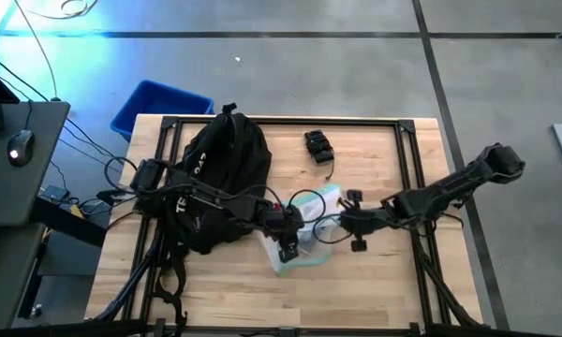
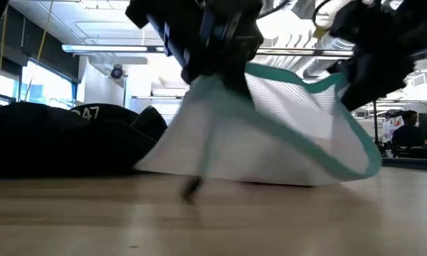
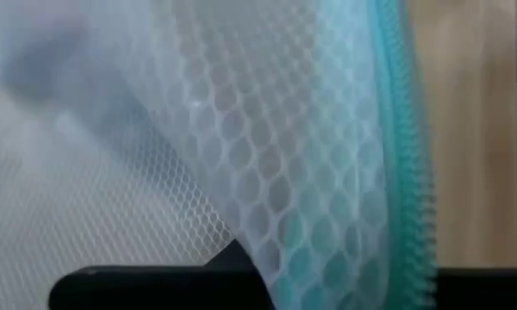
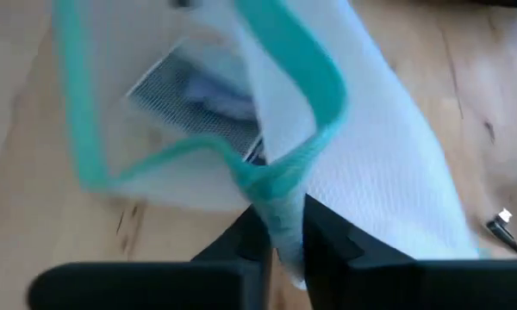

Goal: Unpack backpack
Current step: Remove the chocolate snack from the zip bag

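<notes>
The black backpack (image 1: 220, 178) (image 2: 57, 142) lies on the table's left half. Just right of it, both grippers hold up a white mesh pouch with teal trim (image 1: 309, 253) (image 2: 270, 142) (image 3: 241, 129) (image 4: 388, 172). My left gripper (image 1: 288, 246) (image 2: 213, 71) is shut on the pouch's left upper part. My right gripper (image 1: 341, 225) (image 2: 349, 85) (image 4: 280, 250) is shut on its teal rim. Something grey and blue (image 4: 198, 95) shows inside the pouch. My left gripper holds the mesh pouch by its upper left part (image 2: 210, 85), coming from above. The mesh (image 3: 267, 250) fills its wrist view, so the exact hold is hidden. The pouch hangs below it with its lower edge (image 2: 256, 178) on the table. My right gripper pinches the pouch's teal rim (image 4: 280, 202) between its two fingers (image 4: 327, 245), at the pouch's upper right (image 2: 341, 89). It comes slanting down from the table's right. The rim folds into a bunch at the fingers, and the opening gapes beyond them.
A small black item with a cord (image 1: 318, 147) lies on the table's far middle. A blue bin (image 1: 159, 105) stands off the far left corner. A desk with a mouse (image 1: 19, 145) is to the left. A person (image 2: 406, 128) sits far behind.
</notes>
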{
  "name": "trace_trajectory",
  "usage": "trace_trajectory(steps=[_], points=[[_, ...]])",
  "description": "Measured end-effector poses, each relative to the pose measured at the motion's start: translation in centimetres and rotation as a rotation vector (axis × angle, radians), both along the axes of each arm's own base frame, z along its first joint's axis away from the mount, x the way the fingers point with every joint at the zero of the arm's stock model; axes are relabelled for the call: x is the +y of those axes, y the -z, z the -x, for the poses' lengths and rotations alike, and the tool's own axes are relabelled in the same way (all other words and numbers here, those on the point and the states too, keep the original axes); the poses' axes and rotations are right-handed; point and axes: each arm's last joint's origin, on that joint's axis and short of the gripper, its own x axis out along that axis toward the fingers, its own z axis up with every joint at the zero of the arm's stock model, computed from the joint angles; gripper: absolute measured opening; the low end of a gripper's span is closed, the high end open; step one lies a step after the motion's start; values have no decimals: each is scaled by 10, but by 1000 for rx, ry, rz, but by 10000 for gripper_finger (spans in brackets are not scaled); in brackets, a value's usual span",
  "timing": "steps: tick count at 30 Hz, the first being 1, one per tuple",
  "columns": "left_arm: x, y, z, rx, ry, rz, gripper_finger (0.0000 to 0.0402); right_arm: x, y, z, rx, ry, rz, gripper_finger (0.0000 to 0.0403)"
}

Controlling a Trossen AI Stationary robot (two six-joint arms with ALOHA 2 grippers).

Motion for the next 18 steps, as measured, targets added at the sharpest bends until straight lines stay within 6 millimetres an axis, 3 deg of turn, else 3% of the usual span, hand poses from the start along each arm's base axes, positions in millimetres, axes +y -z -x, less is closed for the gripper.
trace_trajectory(steps=[6,13,18], points=[[2,2,3,53,-138,41,0,-26,-6,4,36,97,-13,137],[21,4,1,72,-264,68,0,-36,-56,33,91,227,-82,222],[35,3,-3,50,-331,94,0,-25,-86,42,-26,170,-319,244]])
